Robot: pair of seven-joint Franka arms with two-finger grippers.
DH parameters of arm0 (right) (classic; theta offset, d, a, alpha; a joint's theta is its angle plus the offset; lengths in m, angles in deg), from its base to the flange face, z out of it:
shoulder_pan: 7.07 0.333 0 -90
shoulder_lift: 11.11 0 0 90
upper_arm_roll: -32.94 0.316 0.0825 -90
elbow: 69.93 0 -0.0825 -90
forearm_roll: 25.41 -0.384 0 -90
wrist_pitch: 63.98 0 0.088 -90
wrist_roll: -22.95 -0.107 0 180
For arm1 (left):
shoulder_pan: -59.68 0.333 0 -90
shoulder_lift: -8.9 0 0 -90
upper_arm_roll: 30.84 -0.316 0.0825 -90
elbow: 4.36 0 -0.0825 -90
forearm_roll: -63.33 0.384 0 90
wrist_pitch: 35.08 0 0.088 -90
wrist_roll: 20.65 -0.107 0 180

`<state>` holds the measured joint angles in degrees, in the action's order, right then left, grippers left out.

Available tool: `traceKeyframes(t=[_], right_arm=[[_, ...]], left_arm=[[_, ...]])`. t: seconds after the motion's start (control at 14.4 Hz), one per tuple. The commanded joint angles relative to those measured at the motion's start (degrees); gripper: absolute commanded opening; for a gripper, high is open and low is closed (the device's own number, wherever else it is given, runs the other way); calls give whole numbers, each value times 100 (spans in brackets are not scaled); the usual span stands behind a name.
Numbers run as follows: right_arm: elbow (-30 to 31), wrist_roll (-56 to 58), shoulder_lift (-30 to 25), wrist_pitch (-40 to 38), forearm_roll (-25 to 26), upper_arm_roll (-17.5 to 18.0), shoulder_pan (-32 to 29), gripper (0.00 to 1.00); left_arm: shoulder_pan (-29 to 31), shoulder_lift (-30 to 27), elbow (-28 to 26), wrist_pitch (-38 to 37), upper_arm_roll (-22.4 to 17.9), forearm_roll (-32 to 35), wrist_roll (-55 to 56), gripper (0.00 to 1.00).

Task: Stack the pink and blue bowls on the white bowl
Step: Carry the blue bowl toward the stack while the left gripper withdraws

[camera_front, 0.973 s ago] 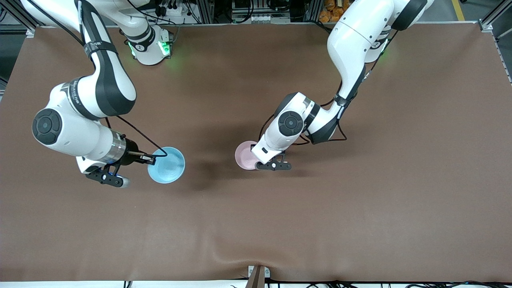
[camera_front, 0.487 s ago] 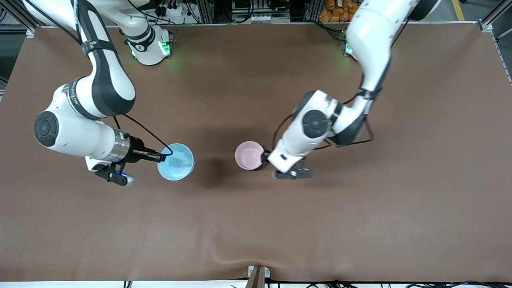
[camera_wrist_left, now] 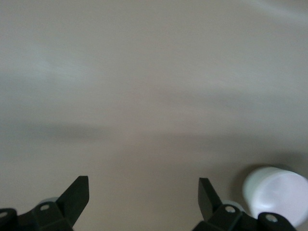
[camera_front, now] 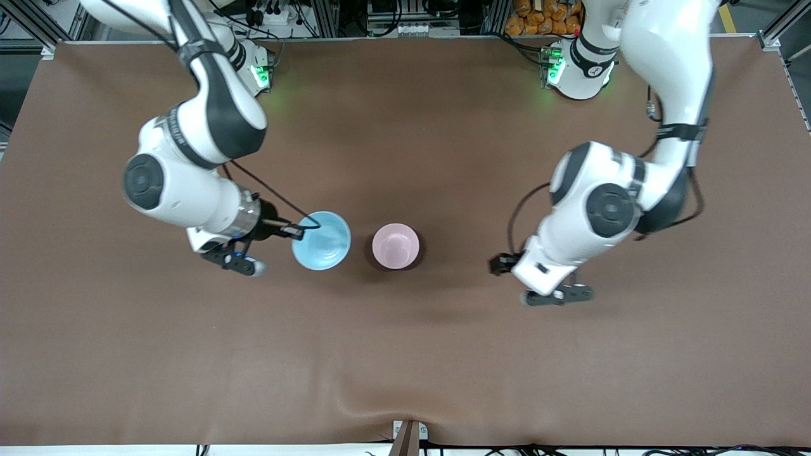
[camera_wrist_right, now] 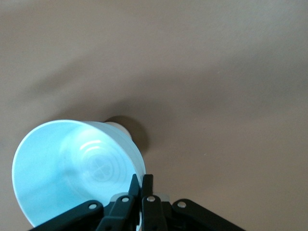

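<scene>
The pale pink bowl stands upright at the table's middle. In the left wrist view it shows with a white outer wall and a faintly pink top. No white bowl shows on its own; I cannot tell whether it sits under the pink one. My right gripper is shut on the rim of the light blue bowl and holds it just beside the pink bowl, toward the right arm's end. The right wrist view shows my right gripper pinching that rim. My left gripper is open and empty, away from the pink bowl toward the left arm's end.
The brown table cloth has a small ridge near its front edge. A metal bracket sits at that edge.
My right gripper has carried the blue bowl toward the pink bowl. My left gripper has let go of the pink bowl and drawn back toward the left arm's end.
</scene>
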<state>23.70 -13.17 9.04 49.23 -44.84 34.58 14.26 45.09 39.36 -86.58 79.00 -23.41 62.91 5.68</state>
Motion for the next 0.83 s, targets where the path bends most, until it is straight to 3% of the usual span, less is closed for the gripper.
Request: traceKeyframes(t=[0.0, 0.35, 0.76], right_arm=[[174, -456, -117, 279, -60, -77, 326, 0], [174, -685, 278, 930, -60, -86, 722, 0], [498, -730, 551, 1649, -16, -94, 1082, 0]], left_arm=[[481, -434, -101, -376, 135, 218, -382, 100], [1449, -1128, -136, -972, 355, 130, -1991, 100], [1468, -2059, -75, -2265, 155, 201, -2009, 100]])
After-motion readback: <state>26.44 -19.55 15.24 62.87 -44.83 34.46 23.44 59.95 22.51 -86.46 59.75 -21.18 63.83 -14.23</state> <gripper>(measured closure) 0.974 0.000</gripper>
